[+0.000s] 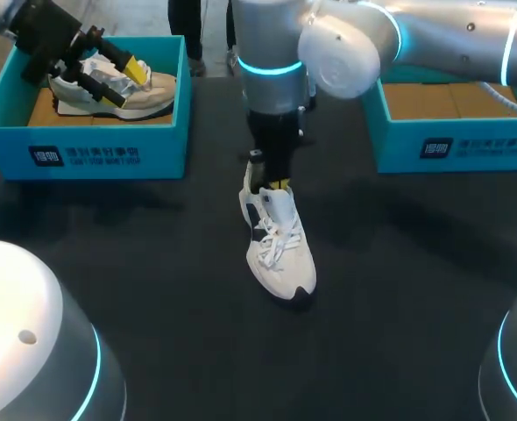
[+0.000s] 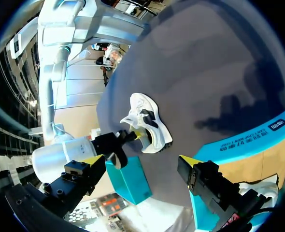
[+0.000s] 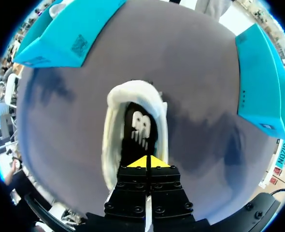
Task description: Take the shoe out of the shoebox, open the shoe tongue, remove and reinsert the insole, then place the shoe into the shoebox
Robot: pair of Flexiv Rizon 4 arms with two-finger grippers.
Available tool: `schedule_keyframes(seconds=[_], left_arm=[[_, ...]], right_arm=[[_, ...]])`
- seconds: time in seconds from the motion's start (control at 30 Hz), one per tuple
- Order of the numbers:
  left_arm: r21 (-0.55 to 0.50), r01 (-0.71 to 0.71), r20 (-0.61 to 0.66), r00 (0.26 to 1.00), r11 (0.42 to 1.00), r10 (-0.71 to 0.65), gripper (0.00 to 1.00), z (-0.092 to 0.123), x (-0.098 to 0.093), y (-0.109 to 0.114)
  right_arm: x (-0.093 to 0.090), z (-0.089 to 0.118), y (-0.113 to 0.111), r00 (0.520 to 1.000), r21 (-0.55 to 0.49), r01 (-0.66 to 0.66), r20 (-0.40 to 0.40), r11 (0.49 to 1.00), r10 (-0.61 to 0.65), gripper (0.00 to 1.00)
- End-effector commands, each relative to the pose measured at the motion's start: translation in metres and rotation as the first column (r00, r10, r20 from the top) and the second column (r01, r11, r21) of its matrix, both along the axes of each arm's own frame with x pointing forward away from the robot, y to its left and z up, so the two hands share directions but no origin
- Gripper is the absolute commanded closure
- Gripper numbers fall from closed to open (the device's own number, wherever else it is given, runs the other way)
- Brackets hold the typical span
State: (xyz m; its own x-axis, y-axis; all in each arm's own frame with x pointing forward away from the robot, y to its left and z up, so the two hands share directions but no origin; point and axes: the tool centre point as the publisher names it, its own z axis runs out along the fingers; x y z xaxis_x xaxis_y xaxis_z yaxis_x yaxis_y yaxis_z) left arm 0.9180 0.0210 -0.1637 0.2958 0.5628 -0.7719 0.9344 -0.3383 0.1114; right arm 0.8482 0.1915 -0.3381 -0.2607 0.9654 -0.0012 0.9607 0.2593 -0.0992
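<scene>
Right end effector pressed together at tongue of upright white, black-trimmed shoe.

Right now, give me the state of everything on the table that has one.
white shoe, out of box, upright on table.
left shoebox, open, holding beige shoe.
right shoebox, open.
left gripper, jaws open.
right gripper, jaws shut above white shoe.
</scene>
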Motion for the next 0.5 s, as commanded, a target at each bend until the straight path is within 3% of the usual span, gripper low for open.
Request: schedule_keyframes(seconds=[0.03, 0.27, 0.47, 0.5], left_arm=[[0.003, 0.0, 0.001, 1.0, 1.0, 0.0, 0.0, 0.0, 0.0, 0.0], [0.003, 0.0, 0.001, 1.0, 1.0, 0.0, 0.0, 0.0, 0.0, 0.0], [0.003, 0.0, 0.001, 1.0, 1.0, 0.0, 0.0, 0.0, 0.0, 0.0], [0.003, 0.0, 0.001, 1.0, 1.0, 0.0, 0.0, 0.0, 0.0, 0.0]], right_arm=[[0.0, 0.006, 0.005, 0.998, 0.021, -0.006, -0.064, 1.0, 0.007, 1.0], [-0.012, 0.005, 0.014, 0.991, -0.037, -0.002, -0.133, 0.999, -0.003, 1.0], [-0.02, -0.002, 0.013, 0.986, -0.027, 0.013, -0.164, 1.0, -0.017, 1.0], [-0.021, -0.002, 0.014, 0.985, -0.024, 0.018, -0.17, 1.0, -0.022, 0.82]])
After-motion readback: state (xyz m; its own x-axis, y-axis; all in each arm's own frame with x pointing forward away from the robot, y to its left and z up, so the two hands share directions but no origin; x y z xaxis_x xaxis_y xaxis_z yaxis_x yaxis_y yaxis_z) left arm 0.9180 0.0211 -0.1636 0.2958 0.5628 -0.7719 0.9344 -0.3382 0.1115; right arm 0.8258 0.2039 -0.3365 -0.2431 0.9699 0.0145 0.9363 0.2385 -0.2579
